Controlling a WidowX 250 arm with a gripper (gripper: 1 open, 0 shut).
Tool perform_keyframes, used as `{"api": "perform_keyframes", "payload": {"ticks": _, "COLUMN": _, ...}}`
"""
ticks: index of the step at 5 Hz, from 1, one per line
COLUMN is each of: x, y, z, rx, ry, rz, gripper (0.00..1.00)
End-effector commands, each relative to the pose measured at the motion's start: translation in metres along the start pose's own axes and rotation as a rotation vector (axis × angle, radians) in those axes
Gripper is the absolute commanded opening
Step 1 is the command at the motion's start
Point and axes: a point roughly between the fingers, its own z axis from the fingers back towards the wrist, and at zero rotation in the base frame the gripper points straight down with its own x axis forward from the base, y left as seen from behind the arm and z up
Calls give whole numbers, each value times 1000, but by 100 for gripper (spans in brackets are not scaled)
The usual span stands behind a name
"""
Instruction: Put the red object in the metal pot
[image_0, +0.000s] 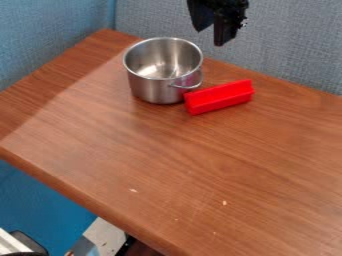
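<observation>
- The red object (219, 97), a plain rectangular block, lay on the wooden desk (174, 175), outside the metal pot (163, 71).
- Its near end sat right by the pot's side handle (185, 86); contact between the two could not be confirmed from this angle.
- The pot stood upright, open at the top, with bare metal visible inside.
- The dark tool (219, 22) hung above the far edge of the desk, apart from both block and pot.
- The tool was partly cut off by the top of the view; whether its fingers were spread or pressed together could not be told.
</observation>
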Motion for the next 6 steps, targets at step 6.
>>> {"api": "perform_keyframes", "payload": {"ticks": 6, "x": -5, "y": -33, "z": -71, "rx": -44, "ry": 70, "rz": -255, "gripper": 100}}
